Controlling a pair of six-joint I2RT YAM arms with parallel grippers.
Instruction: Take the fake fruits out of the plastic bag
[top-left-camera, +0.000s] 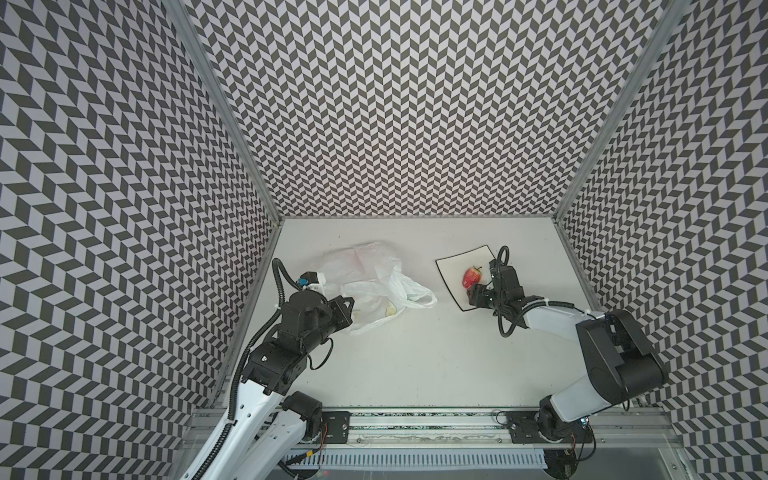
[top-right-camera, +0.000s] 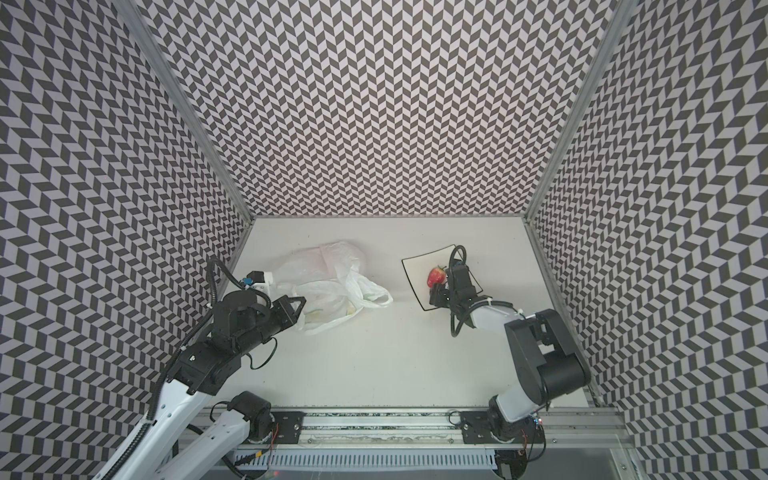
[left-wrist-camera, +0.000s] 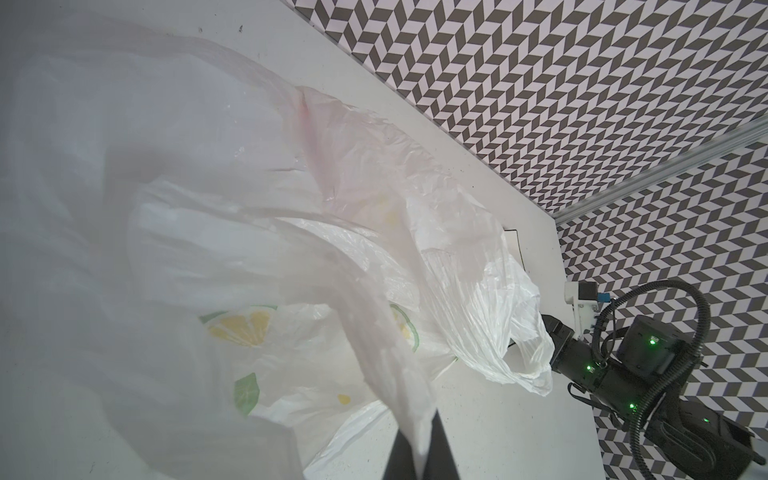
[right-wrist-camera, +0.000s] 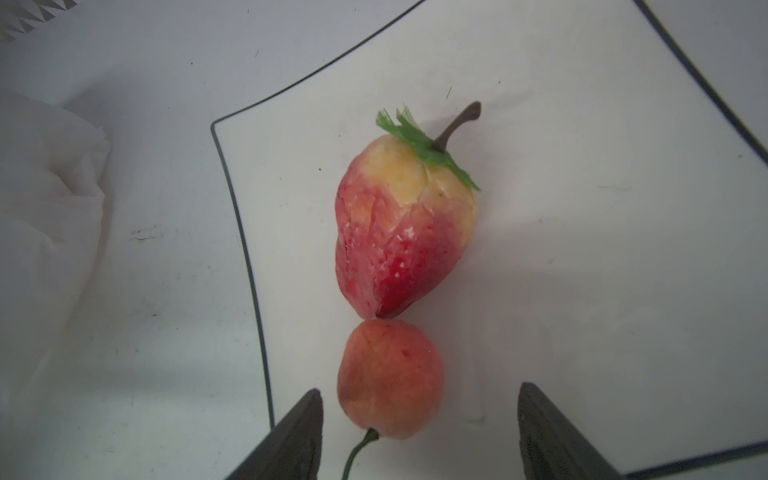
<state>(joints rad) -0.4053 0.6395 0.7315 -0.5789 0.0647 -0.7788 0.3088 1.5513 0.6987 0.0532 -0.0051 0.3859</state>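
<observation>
Left end effector (left-wrist-camera: 419, 451) pinches a fold of the plastic bag (top-left-camera: 365, 274) lying on the worktop (top-left-camera: 415, 353), while the right end effector (right-wrist-camera: 419, 392), jaws parted, hovers over the plate (right-wrist-camera: 582, 208) bearing a red-yellow fruit (right-wrist-camera: 399, 232) touching a small round stemmed fruit (right-wrist-camera: 388, 374).

Quick count: one plastic bag (top-left-camera: 365, 270) on the left, one square plate (top-left-camera: 455, 266) on the right. Two fake fruits (top-left-camera: 471, 277) sit on that plate: one bigger red-yellow fruit (right-wrist-camera: 403, 232) with a green top and one small round red-orange fruit (right-wrist-camera: 388, 378). The bag has four-ish yellow and green fruit prints (left-wrist-camera: 240, 329), too crumpled to count properly. Two robot arms: left arm (top-left-camera: 307, 324), right arm (top-left-camera: 552, 322).
</observation>
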